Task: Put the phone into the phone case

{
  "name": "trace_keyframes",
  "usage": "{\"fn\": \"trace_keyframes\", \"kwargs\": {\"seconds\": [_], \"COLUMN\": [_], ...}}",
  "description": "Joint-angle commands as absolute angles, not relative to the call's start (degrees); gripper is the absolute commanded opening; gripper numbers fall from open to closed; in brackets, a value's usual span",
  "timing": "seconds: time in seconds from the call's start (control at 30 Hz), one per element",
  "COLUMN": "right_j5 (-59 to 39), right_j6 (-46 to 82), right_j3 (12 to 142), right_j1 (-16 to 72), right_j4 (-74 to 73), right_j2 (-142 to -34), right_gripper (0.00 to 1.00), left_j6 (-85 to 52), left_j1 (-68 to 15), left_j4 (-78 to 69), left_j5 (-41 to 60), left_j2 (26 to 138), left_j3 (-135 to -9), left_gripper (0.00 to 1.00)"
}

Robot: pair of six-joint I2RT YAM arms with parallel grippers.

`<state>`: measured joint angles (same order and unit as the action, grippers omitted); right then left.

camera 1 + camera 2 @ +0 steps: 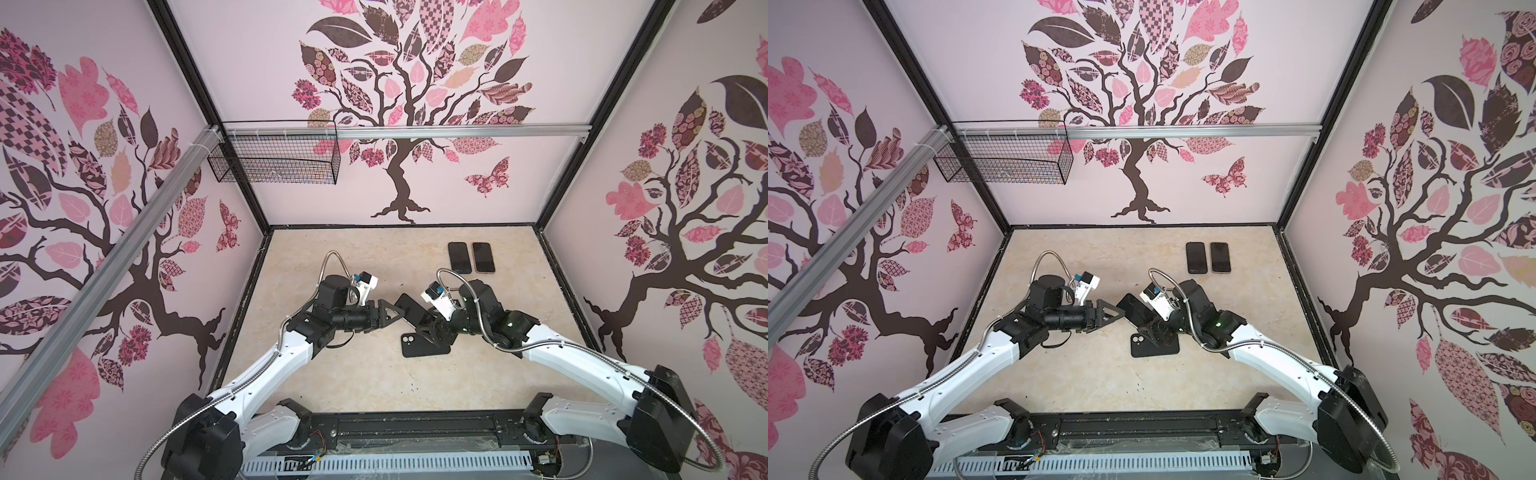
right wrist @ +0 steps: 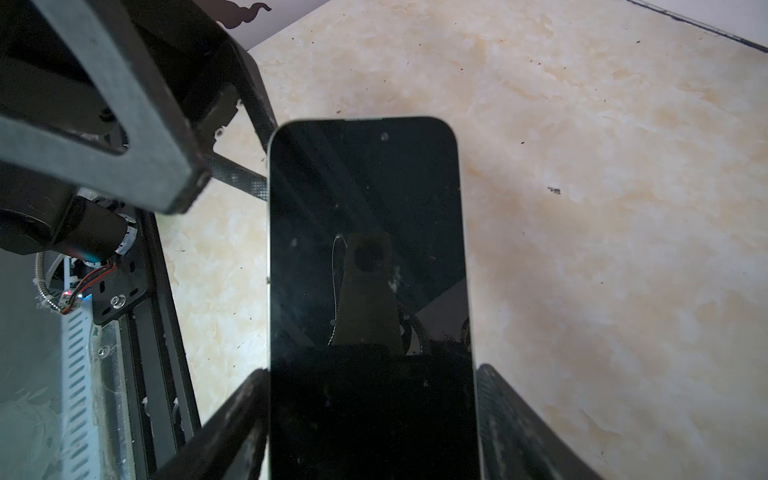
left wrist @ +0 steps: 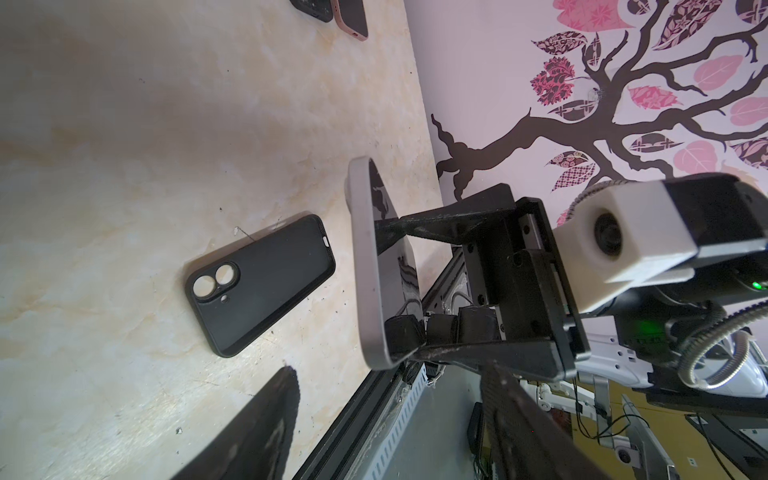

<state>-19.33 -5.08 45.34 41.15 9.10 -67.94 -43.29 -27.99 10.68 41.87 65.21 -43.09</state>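
The right claw grips the phone by its long edges and holds it tilted, screen dark, above the counter. The black phone case lies flat on the counter just on the near side of it. The left claw stands open at the phone's left end. 2 more phones lie side by side at the far right.

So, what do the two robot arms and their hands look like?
The left arm and right arm have white shell links and black joints. A ribbed silver metal hose runs along each. The left hand and right hand are black, with triangular open-frame fingers. A white camera block sits on each wrist; a green light glows on the right arm.
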Motion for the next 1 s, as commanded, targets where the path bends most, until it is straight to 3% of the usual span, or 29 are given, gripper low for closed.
{"fn": "trace_keyframes", "kwargs": {"seconds": [0.0, 0.1, 0.43, 0.6, 0.77, 0.87, 0.97], "right_j5": [-21.00, -21.09, -20.77, -20.51, -20.30, -20.22, -20.52], "right_j6": [-5.19, -5.41, -5.62, -5.75, -5.89, -5.97, -5.87], "right_j3": [46.75, 46.91, 46.93, 46.93, 46.69, 46.58, 46.04], "right_j1": [41.75, 42.06, 42.63, 42.79, 42.86, 42.84, 42.85], "right_j4": [8.52, 8.87, 9.14, 9.17, 9.28, 9.32, 9.26], "right_j2": [-66.39, -66.49, -66.09, -65.90, -65.92, -65.83, -65.27], "right_gripper": [0.13, 0.13, 0.13, 0.13, 0.14, 0.21, 0.36], "left_j6": [-41.84, -41.71, -42.13, -42.26, -42.53, -42.78, -42.82], "left_j1": [-27.74, -27.77, -27.77, -27.77, -27.77, -27.77, -27.76], "left_j4": [8.40, 8.34, 7.21, 6.95, 6.16, 5.74, 5.26], "left_j5": [43.32, 44.00, 46.22, 46.39, 46.29, 45.88, 45.75], "left_j2": [65.91, 66.97, 69.21, 69.83, 69.69, 69.48, 69.04], "left_j3": [-47.05, -47.72, -48.42, -48.43, -48.25, -48.05, -47.77], "left_gripper": [0.70, 0.65, 0.31, 0.23, 0.08, 0.02, 0.00]}}
